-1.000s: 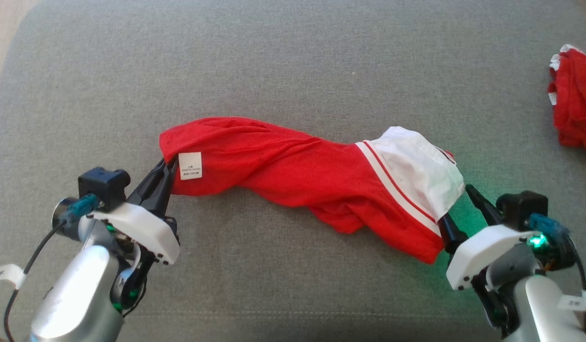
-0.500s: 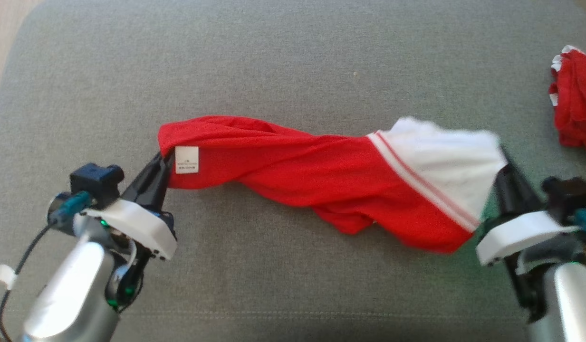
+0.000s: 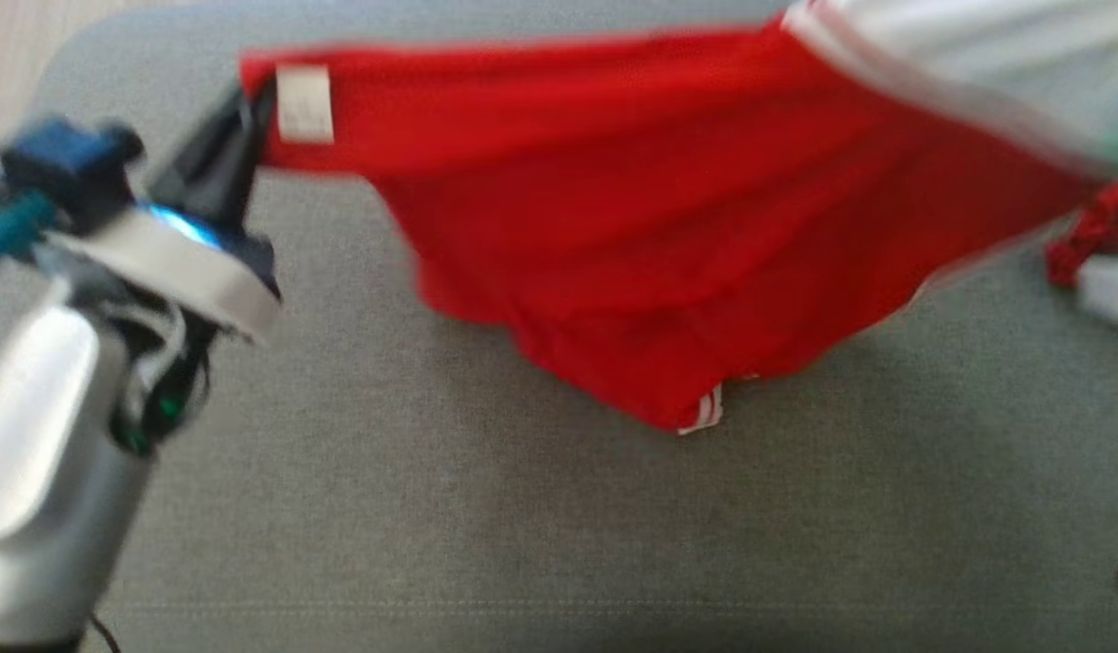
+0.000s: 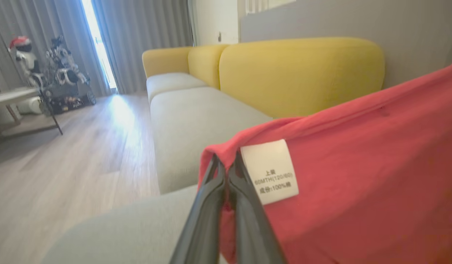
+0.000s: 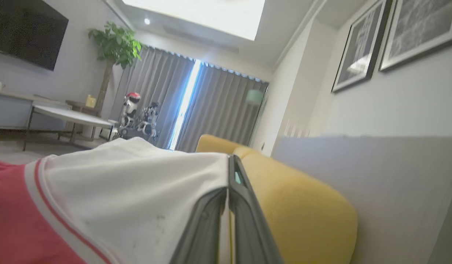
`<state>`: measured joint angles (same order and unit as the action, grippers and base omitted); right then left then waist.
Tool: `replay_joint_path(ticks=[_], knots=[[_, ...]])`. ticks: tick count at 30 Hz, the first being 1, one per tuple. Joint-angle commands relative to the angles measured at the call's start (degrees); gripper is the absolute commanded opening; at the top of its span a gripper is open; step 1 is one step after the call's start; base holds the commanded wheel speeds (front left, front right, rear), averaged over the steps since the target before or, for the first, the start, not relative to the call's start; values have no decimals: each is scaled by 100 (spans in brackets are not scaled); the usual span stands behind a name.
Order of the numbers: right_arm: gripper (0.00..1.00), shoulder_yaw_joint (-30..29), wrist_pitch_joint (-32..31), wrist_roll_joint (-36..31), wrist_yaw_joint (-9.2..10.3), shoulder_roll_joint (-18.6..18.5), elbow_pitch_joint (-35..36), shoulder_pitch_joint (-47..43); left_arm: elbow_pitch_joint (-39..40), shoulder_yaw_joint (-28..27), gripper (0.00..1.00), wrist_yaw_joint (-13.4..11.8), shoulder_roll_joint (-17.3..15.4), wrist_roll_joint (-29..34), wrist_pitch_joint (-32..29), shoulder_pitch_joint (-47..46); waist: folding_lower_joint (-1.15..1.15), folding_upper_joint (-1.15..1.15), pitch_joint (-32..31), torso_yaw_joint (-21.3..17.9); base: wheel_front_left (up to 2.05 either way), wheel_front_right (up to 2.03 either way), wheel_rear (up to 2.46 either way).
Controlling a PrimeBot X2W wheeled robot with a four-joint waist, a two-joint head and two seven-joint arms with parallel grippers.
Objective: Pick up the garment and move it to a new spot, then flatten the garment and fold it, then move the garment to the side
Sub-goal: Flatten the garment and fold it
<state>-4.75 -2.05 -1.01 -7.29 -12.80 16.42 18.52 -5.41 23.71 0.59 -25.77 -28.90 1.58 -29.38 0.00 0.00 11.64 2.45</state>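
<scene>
1. While it hangs stretched between both arms above the grey cushion (image 3: 522, 526), the red garment (image 3: 667, 209) sags in the middle.
2. Left gripper (image 4: 226, 167): fingers (image 4: 207, 220) pressed together on the red corner, beside the white label (image 4: 269, 171).
3. Right gripper (image 5: 229, 172): fingers pinching the garment's white end.
</scene>
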Motion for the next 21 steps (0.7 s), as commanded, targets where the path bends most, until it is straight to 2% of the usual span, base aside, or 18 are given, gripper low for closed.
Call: replay_joint_path(ticks=[1,8,13,17,21], knots=[[0,4,-25,26,-20,-268,344,515,300,-341,0,32,-347,21,-89,-593,0,0,-80,9,0,0,0],[0,-149,-160,207,-20,-839,529,1498,556,-412,0,104,-483,35,-447,-1387,0,0,-315,18,0,0,0],[0,-268,-316,448,-20,-1109,465,1822,706,-473,0,89,-548,-15,-634,-1652,0,0,-421,18,0,0,0],[0,-97,-502,747,-20,-1189,131,1871,681,-407,0,140,-499,-193,-876,-1685,0,0,-405,4,0,0,0],[0,279,-497,1028,-20,-1252,-513,2246,254,-312,0,267,-287,-484,-1098,-1938,0,0,-240,-9,0,0,0]])
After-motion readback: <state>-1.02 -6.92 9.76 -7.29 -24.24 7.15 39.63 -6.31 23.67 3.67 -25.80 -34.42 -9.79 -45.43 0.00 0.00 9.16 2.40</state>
